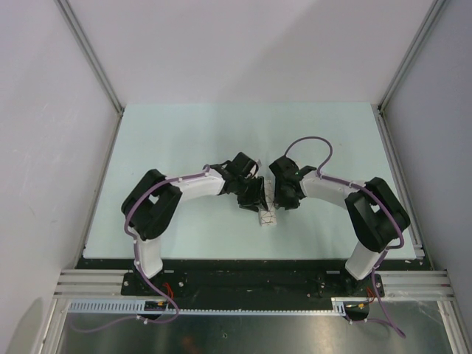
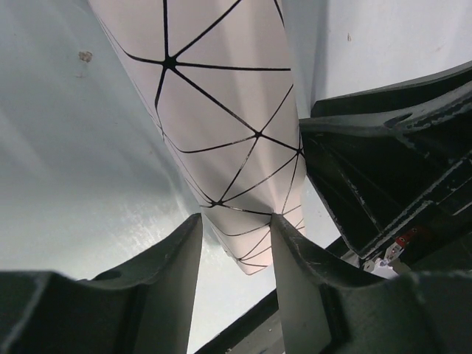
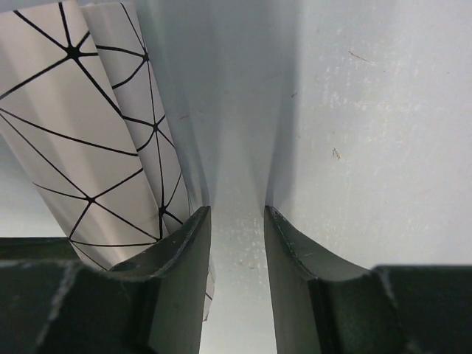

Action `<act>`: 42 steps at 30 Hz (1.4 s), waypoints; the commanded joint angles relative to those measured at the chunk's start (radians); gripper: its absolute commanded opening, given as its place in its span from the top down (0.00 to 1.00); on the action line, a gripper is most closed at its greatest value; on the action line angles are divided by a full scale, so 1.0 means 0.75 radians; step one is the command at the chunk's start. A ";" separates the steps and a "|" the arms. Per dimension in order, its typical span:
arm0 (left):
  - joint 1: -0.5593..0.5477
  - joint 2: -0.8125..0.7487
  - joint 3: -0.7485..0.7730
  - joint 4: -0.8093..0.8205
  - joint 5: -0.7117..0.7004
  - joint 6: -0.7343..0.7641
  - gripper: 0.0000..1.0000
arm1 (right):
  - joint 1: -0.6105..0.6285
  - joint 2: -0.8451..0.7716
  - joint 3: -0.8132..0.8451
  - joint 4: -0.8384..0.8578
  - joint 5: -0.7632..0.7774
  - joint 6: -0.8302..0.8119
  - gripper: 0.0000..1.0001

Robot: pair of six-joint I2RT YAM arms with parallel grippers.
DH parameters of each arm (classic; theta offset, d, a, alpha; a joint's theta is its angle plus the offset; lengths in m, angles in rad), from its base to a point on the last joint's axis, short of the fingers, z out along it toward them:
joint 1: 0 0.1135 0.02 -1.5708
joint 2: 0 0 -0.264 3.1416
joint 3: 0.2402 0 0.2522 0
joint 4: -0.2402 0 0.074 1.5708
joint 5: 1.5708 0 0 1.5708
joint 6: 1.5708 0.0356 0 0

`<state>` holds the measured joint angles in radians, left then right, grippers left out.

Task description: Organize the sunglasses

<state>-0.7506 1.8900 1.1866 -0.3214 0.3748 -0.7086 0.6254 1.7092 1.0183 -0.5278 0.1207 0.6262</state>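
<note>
The sunglasses are not in view. The white oblong case (image 1: 267,218) with thin black lines lies on the table between the two grippers. My left gripper (image 1: 254,196) hangs over the case's near end (image 2: 221,118). Its jaws stand a little apart, with the right fingertip (image 2: 284,236) over the case's edge and the tapered end showing in the gap. I cannot see a firm grip. My right gripper (image 1: 285,199) stands just right of the case (image 3: 81,140). Its jaws are slightly apart with only bare table between them, and its left finger (image 3: 184,251) is against the case's side.
The pale table (image 1: 184,133) is walled by grey panels and metal rails on the left, right and back. The right gripper's black body (image 2: 391,162) sits close beside the left gripper. The black base rail (image 1: 243,276) runs along the near edge.
</note>
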 commanded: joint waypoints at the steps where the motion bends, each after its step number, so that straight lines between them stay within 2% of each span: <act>1: -0.016 0.018 0.052 0.017 0.018 -0.027 0.52 | 0.007 0.069 -0.014 0.014 -0.036 -0.023 0.61; 8: -0.026 0.039 0.015 0.011 -0.027 -0.072 0.52 | 0.021 0.049 -0.012 -0.012 0.049 -0.023 0.62; 16: -0.048 0.069 0.015 -0.083 -0.119 -0.076 0.54 | 0.029 -0.178 -0.014 -0.065 0.226 -0.033 0.60; 20: -0.065 0.088 0.032 -0.138 -0.176 -0.066 0.54 | 0.029 -0.240 -0.014 -0.014 0.163 -0.064 0.60; 26: -0.079 0.088 0.036 -0.173 -0.224 -0.055 0.55 | 0.031 -0.211 -0.012 0.082 -0.011 -0.095 0.59; 37: -0.081 -0.012 0.062 -0.173 -0.267 -0.047 0.45 | 0.033 -0.017 -0.012 0.127 -0.055 -0.121 0.60; 42: -0.081 -0.151 0.058 -0.173 -0.307 -0.043 0.39 | 0.044 -0.066 -0.012 0.094 0.009 -0.117 0.60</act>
<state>-0.8005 1.8854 1.2282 -0.4156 0.2115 -0.7589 0.6422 1.6413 1.0176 -0.4465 0.0967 0.5476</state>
